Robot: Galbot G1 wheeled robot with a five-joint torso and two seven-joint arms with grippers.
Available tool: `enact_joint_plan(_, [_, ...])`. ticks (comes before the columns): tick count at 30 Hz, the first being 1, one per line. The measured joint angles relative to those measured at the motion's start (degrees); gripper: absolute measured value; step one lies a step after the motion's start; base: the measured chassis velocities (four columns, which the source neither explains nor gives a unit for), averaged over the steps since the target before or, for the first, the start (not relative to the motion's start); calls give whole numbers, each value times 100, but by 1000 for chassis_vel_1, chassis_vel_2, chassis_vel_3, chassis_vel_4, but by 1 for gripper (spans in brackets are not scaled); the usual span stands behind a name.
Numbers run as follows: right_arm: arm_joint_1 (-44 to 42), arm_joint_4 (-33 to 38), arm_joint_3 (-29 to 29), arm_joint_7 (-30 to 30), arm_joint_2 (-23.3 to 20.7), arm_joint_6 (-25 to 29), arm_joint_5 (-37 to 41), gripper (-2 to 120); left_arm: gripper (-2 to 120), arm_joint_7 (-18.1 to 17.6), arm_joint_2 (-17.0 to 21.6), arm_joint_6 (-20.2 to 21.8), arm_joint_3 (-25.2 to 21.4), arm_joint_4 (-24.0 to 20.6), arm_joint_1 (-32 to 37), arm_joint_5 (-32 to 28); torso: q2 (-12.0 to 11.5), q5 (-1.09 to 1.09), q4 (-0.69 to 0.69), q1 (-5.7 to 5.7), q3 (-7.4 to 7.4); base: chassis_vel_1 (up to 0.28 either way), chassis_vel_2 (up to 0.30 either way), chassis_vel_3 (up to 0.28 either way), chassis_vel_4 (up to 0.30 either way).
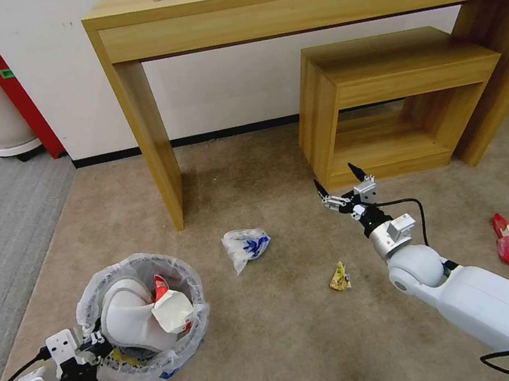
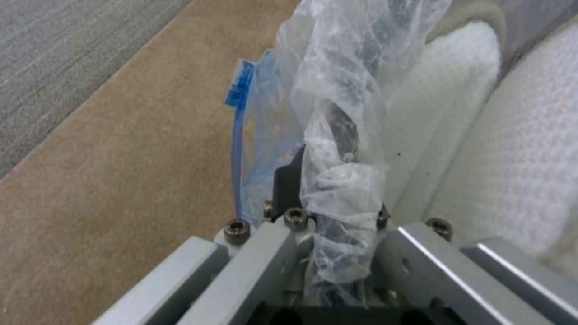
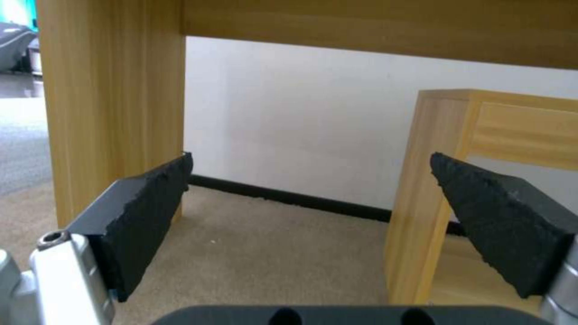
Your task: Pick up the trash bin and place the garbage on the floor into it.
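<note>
Gripping trash bin (image 1: 143, 321) rim, our left gripper (image 1: 96, 347) clamped on it; our right gripper (image 1: 339, 185) spread apart, empty, above floor (image 1: 278, 341) near white-blue plastic bag (image 1: 245, 245).

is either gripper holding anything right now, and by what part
The left gripper holds the trash bin by its bag-covered rim, on the left side. The right gripper is open and holds nothing, raised above the floor.
</note>
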Motion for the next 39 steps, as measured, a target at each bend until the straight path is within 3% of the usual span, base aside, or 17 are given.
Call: enact_joint_plan(39, [-177, 110, -23, 42, 48, -47, -20, 100, 0, -59, 242, 146, 23, 45, -8, -261, 0, 0, 0, 0, 0, -65, 65, 61, -62])
